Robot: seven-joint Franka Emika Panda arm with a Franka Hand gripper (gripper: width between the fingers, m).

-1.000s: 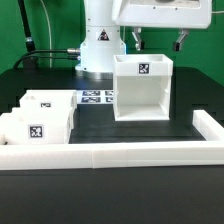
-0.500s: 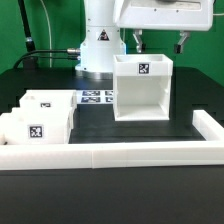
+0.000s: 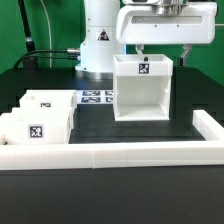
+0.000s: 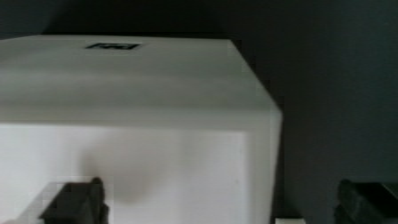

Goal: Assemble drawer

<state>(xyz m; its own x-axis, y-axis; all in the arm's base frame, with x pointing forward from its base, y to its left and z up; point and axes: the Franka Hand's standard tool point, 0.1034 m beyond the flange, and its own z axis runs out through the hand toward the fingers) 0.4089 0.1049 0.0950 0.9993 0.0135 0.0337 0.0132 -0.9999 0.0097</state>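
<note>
Along the table's (image 3: 110, 130) near edge runs the low white border wall (image 3: 110, 155), which turns up the edge on the exterior view's right. Just behind it, at the near corner on the exterior view's left, the two drawer trays (image 3: 38, 120) sit close together with their tags showing. Toward the middle stands the drawer housing (image 3: 143, 95), upright, its open face toward the near edge. The marker board (image 3: 95, 97) lies flat just beside it. The gripper (image 3: 161, 52) hangs over the housing's wall on the exterior view's right, with its fingers (image 3: 137, 50) spread wide, one at each side of that wall; whether they touch it cannot be told. The robot base (image 3: 100, 50) stands at the far edge.
</note>
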